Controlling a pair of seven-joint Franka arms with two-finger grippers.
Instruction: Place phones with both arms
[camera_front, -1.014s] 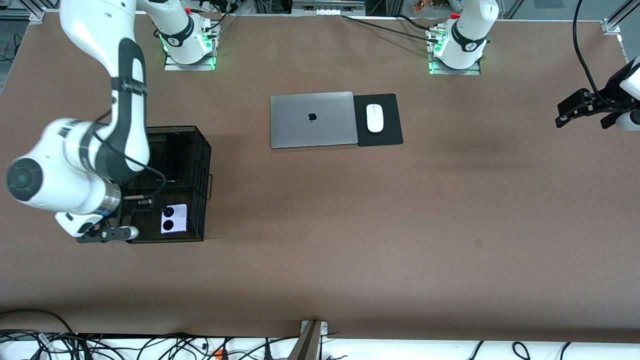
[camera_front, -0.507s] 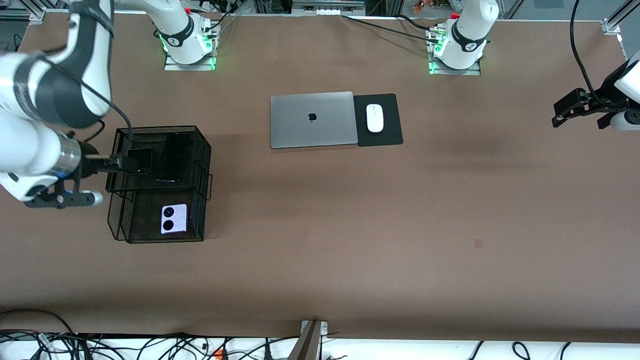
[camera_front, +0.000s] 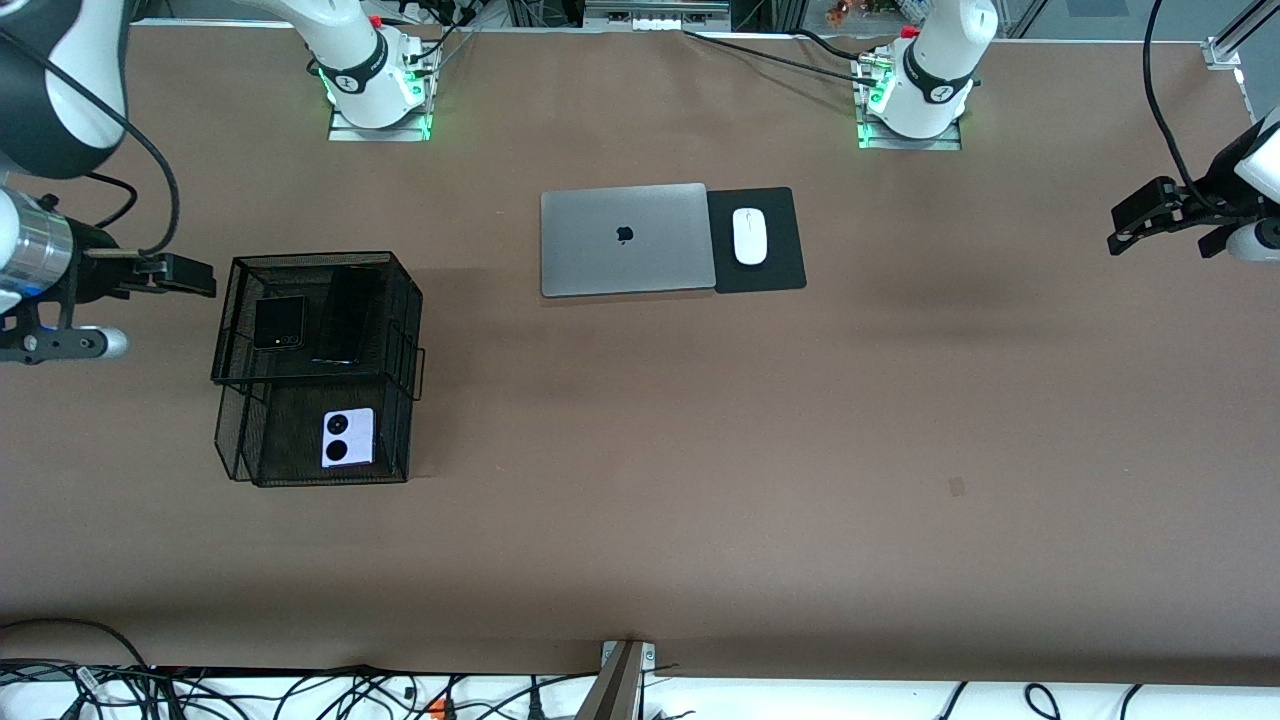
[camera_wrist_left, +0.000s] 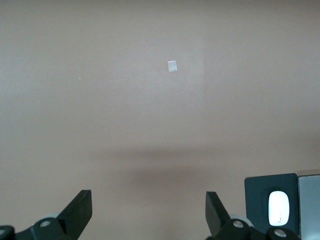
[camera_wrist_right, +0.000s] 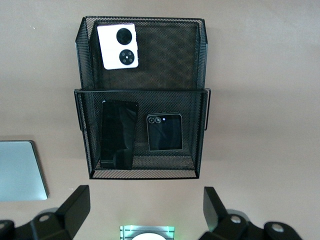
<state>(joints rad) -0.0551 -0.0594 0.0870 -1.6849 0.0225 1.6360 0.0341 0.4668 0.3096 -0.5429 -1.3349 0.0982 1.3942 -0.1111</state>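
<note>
My right gripper (camera_front: 185, 278) hangs open beside the mesh rack (camera_front: 400, 330); my left gripper (camera_front: 1135, 225) waits open at its own end. The slab phone (camera_front: 345, 312) and folded phone (camera_front: 279, 322) lie in the rack's upper tier, the lilac phone (camera_front: 348, 438) in the lower, nearer tier.

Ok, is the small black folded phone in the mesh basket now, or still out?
In. The small black folded phone lies flat in the mesh basket, in the same compartment as the long black phone. Nothing grips it.
</note>
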